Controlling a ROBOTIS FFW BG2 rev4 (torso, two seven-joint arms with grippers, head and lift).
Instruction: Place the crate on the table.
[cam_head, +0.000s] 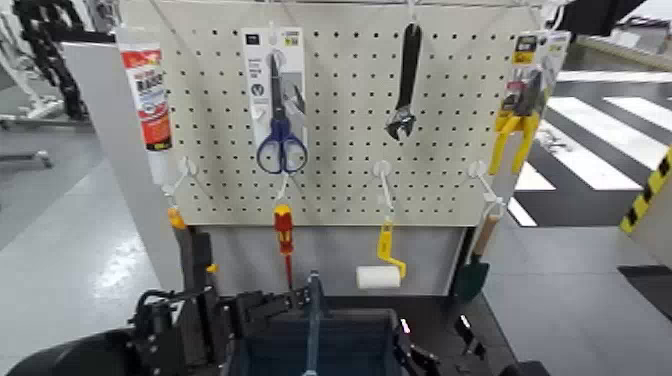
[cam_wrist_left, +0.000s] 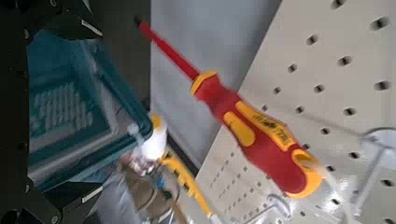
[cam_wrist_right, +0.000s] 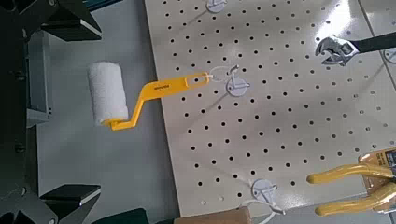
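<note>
Crate (cam_head: 318, 340) sits low in the head view, between both arms, in front of the pegboard (cam_head: 340, 110). Neither gripper touches it. I cannot tell how wide either gripper's fingers are. A red screwdriver (cam_head: 284, 240) and a yellow paint roller (cam_head: 380, 268) hang just above.

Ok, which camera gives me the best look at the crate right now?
The head view: the crate sits bottom centre between both arms, its blue bar upright. The left wrist view shows only one side of the crate, with its ribbed floor, and the right wrist view shows just a thin edge.
</note>
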